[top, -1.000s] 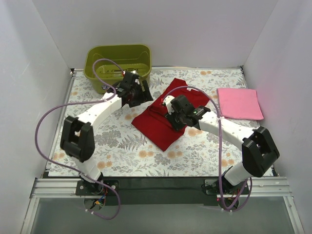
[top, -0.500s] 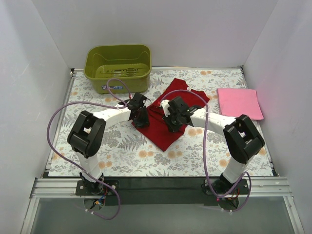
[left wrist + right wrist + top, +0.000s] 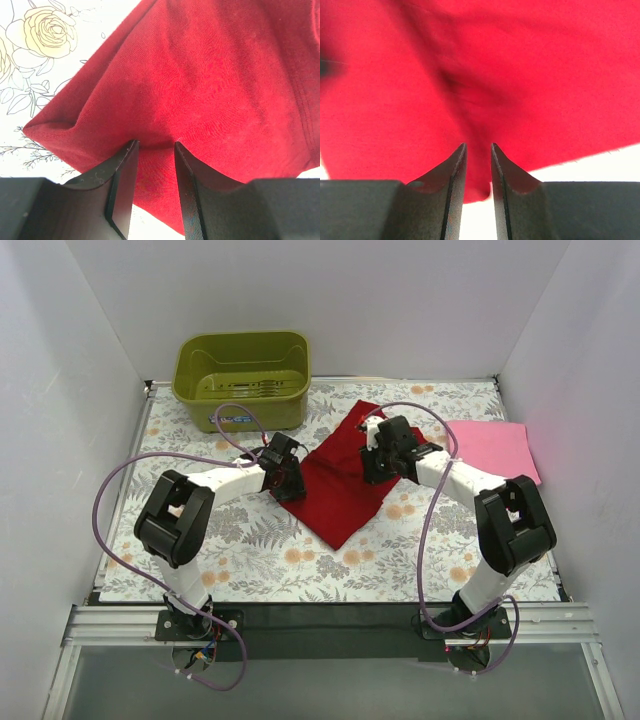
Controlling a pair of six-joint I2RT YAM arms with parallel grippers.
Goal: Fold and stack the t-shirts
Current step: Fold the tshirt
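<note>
L end effector clamped on deep red t-shirt at left edge, R end effector pinching its right side, pink t-shirt folded at right of bench

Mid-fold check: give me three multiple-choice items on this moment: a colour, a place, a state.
1. The tub is: A blue; B olive green; C white.
2. The pink t-shirt lies: A right of the red t-shirt; B in the tub; C under the red t-shirt.
3. The left gripper is: A open above the tub; B holding the pink t-shirt; C pinching the red t-shirt.
Answers: B, its walls are olive green; A, pink cloth lies at the red one's right; C, red cloth sits between its jaws.
</note>
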